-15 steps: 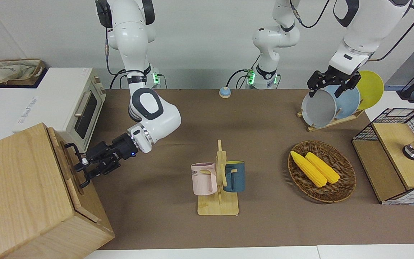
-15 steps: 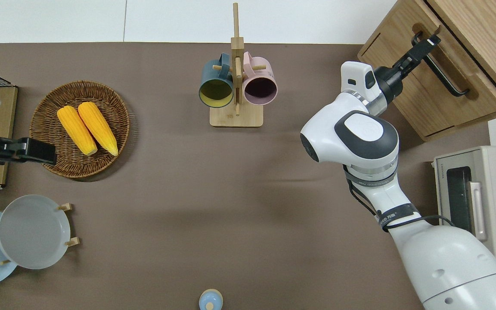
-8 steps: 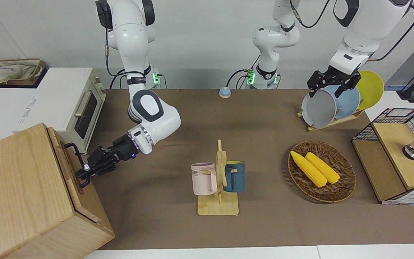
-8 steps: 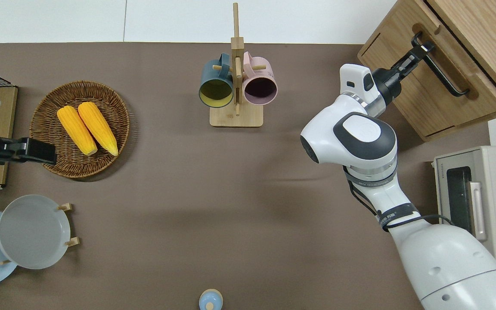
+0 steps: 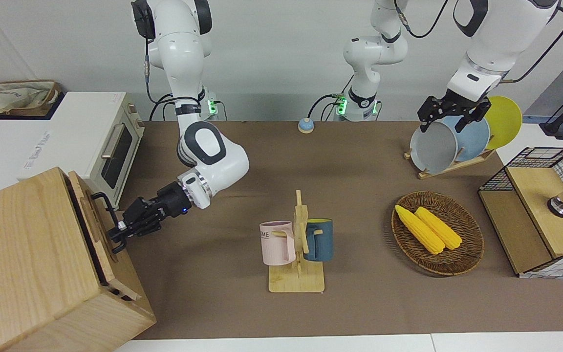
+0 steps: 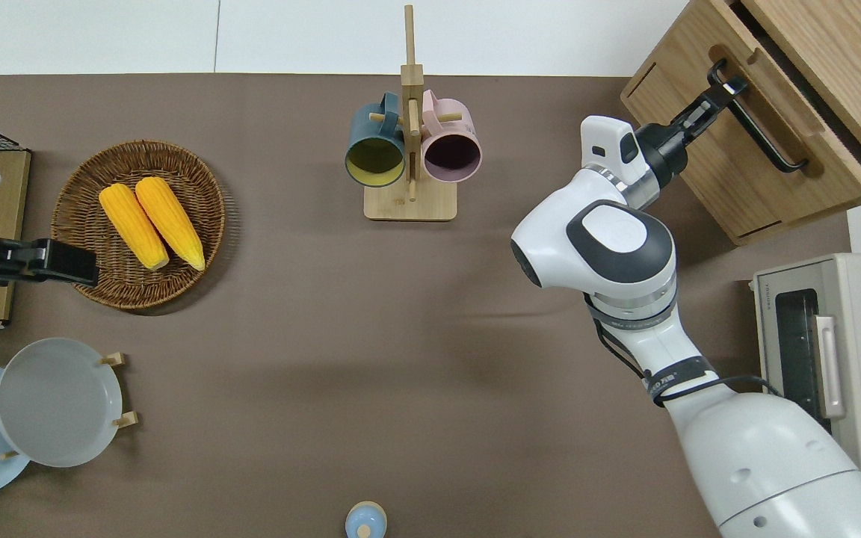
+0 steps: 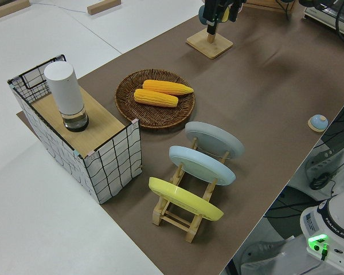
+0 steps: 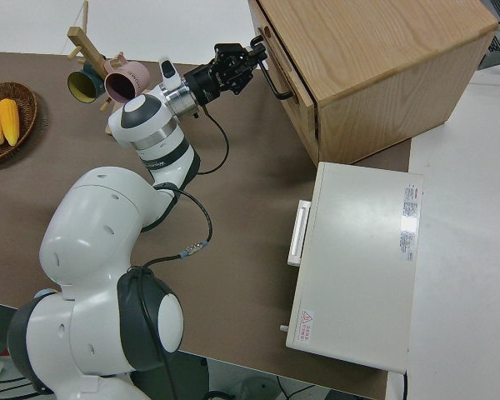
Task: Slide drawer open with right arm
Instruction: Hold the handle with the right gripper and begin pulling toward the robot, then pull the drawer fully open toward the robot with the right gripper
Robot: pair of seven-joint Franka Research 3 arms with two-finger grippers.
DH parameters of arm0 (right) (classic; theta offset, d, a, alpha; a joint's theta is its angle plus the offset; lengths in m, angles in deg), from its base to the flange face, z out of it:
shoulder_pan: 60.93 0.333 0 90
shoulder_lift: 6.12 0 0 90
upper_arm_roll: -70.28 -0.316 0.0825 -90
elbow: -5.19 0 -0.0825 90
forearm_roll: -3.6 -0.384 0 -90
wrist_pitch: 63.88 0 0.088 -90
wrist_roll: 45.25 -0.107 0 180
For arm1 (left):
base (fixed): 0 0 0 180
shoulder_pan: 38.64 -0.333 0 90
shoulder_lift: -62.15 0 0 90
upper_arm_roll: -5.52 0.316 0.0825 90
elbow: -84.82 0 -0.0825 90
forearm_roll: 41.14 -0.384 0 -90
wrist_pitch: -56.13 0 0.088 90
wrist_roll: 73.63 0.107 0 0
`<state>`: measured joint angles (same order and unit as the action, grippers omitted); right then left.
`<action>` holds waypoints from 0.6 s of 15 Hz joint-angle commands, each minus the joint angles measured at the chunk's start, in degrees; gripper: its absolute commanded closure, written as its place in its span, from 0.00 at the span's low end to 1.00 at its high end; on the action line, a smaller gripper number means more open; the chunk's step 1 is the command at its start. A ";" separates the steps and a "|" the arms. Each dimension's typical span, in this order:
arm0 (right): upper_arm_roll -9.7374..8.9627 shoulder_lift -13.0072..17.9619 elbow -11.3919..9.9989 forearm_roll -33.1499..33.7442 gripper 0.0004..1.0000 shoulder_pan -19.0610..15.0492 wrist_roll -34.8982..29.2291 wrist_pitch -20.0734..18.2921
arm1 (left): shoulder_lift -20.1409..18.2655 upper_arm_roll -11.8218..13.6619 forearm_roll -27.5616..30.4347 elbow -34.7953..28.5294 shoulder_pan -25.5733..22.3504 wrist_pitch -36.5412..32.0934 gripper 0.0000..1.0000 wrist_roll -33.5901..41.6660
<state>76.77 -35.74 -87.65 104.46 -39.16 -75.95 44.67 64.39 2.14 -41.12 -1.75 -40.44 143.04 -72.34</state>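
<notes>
The right arm's pincer (image 6: 722, 91) is closed around the end of the black bar handle (image 6: 763, 133) farther from the robots, reaching in level from the tabletop (image 6: 311, 314) side, a hold that suits a straight pull. The handle belongs to the drawer (image 6: 774, 112), the upper front of the light-wood cabinet (image 5: 27, 259) at the right arm's end of the tabletop, farther from the robots than the white toaster oven (image 6: 826, 359). A dark gap shows between the drawer front and the cabinet body, so the drawer appears pulled out a little, with most of its travel probably left. The drawer's inside cannot be seen. The pincer's fingertips blend into the dark handle, so the exact contact is hard to make out. The left arm (image 5: 477, 63) is parked; its fingers are apart.
</notes>
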 commanded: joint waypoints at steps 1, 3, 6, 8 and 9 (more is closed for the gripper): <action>0.01 0.97 -1.37 -3.64 1.00 4.49 1.34 -5.62 | 0.65 -0.40 -0.98 1.40 -0.31 -1.13 0.01 0.56; 0.01 1.15 -1.37 -5.75 1.00 6.51 1.78 -7.99 | 0.65 -0.40 -0.98 1.49 -0.31 -1.13 0.01 0.56; 0.01 1.23 -1.28 -9.44 1.00 9.59 1.96 -11.07 | 0.65 -0.40 -0.98 1.49 -0.31 -1.13 0.01 0.56; 0.01 1.23 -1.11 -11.55 1.00 11.70 1.96 -13.44 | 0.65 -0.40 -0.98 1.40 -0.31 -1.13 0.01 0.56; -0.08 1.23 -1.11 -12.61 1.00 12.84 1.96 -14.67 | 0.65 -0.40 -0.98 1.49 -0.31 -1.13 0.01 0.56</action>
<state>76.65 -35.60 -87.93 95.45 -29.07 -75.87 32.92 64.39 2.14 -41.12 -1.75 -40.44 143.04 -72.34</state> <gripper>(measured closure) 0.815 0.004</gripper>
